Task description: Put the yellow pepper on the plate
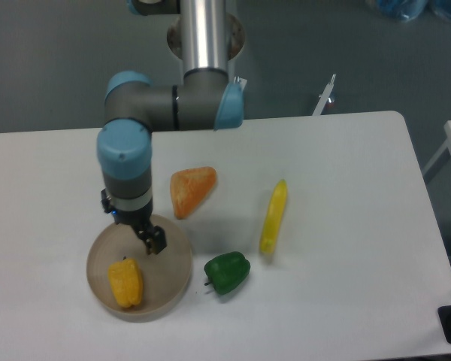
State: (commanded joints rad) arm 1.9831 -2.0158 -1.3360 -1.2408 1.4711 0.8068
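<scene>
The yellow pepper (125, 282) lies on the beige plate (173, 278) at the front left of the table, in the plate's front-left part. My gripper (152, 240) hangs over the plate's back edge, well above and behind the pepper, apart from it. Nothing shows between its fingers; I cannot tell how far they stand apart.
A green bell pepper (226, 272) lies right of the plate. A long slender yellow vegetable (273, 216) lies further right. An orange wedge-shaped piece (191, 189) lies behind the plate. The arm's base (205, 37) stands at the table's back edge.
</scene>
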